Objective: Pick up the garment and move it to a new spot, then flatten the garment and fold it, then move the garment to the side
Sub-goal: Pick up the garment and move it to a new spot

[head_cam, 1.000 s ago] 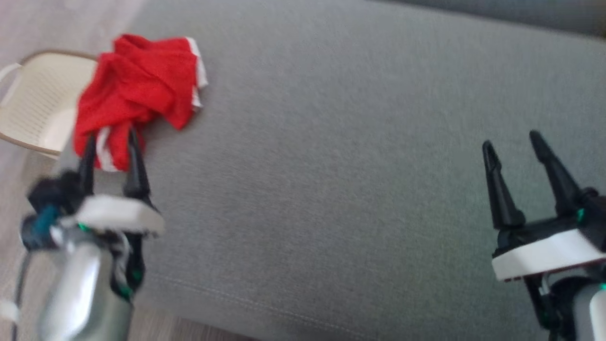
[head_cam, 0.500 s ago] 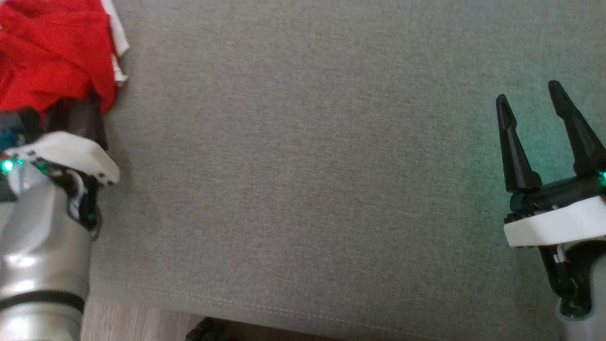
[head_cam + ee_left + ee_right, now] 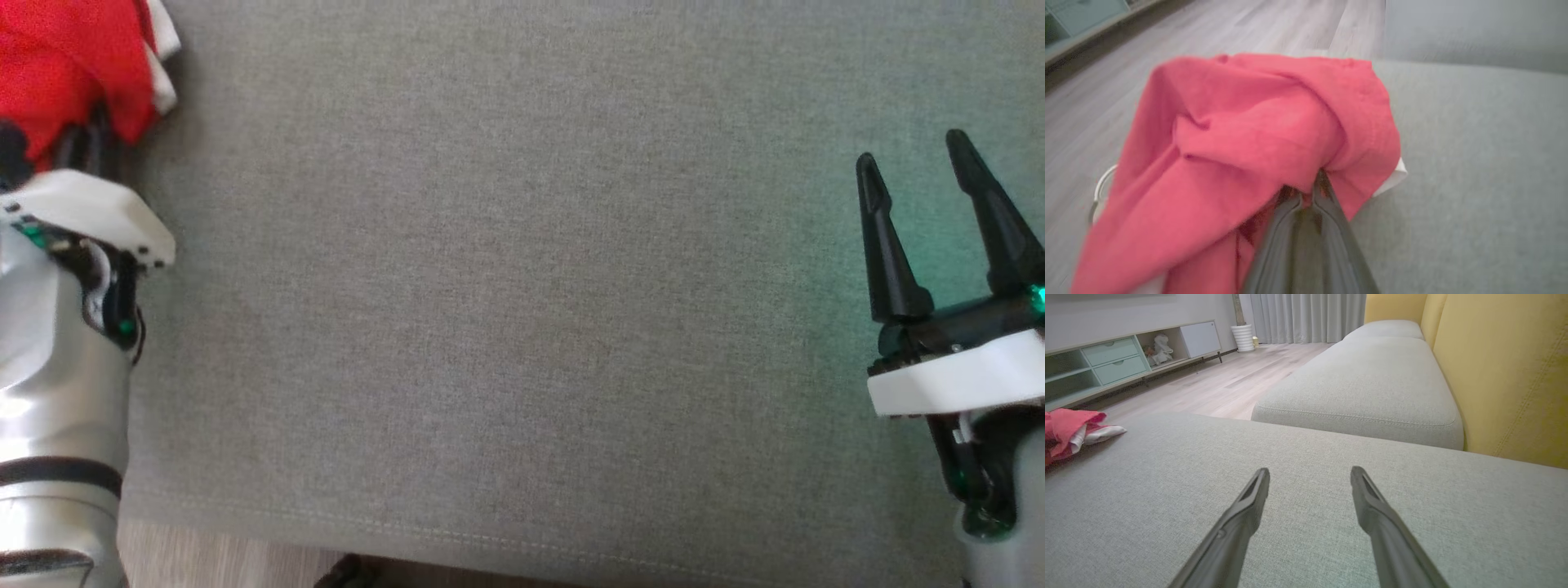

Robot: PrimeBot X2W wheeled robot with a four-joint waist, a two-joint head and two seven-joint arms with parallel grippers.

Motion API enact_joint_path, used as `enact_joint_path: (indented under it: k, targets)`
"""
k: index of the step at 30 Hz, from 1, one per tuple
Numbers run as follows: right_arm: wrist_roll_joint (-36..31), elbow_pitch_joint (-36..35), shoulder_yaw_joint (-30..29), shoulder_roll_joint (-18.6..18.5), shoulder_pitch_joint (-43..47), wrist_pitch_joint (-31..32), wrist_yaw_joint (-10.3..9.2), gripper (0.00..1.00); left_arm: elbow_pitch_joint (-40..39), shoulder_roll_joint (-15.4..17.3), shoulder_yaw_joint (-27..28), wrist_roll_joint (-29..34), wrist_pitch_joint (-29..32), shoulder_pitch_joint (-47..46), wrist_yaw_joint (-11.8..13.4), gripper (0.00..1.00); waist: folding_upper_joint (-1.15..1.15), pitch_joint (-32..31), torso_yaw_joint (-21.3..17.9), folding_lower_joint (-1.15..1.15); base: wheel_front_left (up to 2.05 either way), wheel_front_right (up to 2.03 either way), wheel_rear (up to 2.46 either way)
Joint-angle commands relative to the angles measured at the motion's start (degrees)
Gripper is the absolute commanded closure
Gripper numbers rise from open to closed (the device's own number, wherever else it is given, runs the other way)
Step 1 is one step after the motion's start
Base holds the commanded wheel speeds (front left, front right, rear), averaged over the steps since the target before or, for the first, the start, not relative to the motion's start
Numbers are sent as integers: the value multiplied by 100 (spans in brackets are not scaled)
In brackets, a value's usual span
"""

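Left gripper pinched closed, right gripper spread wide

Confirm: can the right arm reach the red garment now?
Probably not without a long stretch: bare cushion lies between the open right gripper and the garment, but it sits far left, the left gripper shut on it.

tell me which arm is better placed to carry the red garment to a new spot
Left. The left gripper is shut on the red garment at the left end of the cushion; the right gripper hangs open far across it, touching nothing.
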Motion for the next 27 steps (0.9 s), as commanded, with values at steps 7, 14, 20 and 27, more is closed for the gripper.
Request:
enact_joint_path:
  k: [7,14,20,27]
  targets:
    - [68,61,124,119,103,-265,37,0,-1673,267,547,74,-71,728,-55,100,0,-681,30,0,0,0,0]
    - [77,410,313,272,399,-537,37,0,-3539,-117,1098,142,-71,2196,28,100,0,-1575,-197,0,0,0,0]
    - [118,583,409,396,727,-668,37,0,-4411,-535,1185,214,-71,3351,139,100,0,-2116,-408,0,0,0,0]
    - [119,651,354,513,1134,-757,37,0,-5261,-980,956,256,-71,4523,281,100,0,-2713,-657,0,0,0,0]
